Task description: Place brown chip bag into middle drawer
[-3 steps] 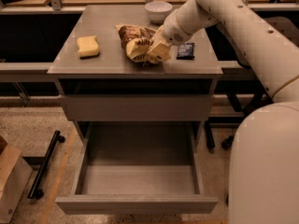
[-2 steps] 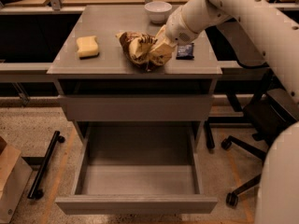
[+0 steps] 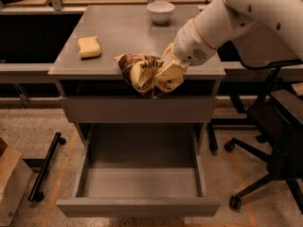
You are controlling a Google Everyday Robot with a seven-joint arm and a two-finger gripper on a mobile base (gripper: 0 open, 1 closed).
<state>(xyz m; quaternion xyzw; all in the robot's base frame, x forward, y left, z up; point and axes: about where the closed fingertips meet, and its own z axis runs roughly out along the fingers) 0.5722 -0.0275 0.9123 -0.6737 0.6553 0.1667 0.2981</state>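
Observation:
The brown chip bag, crumpled with brown and pale yellow parts, hangs in the air in front of the cabinet's front top edge. My gripper is shut on the bag's right side and holds it above the open middle drawer. The drawer is pulled out below, a wide grey tray with a low plain front, and nothing shows inside it. My white arm reaches in from the upper right.
A yellow sponge lies on the grey cabinet top at the left and a white bowl stands at the back. A flat closed drawer front sits above the open tray. A black office chair stands at the right. A cardboard box is at the lower left.
My gripper has lifted the chip bag off the cabinet top and carried it forward past the front edge, over the open drawer. The view has not shifted.

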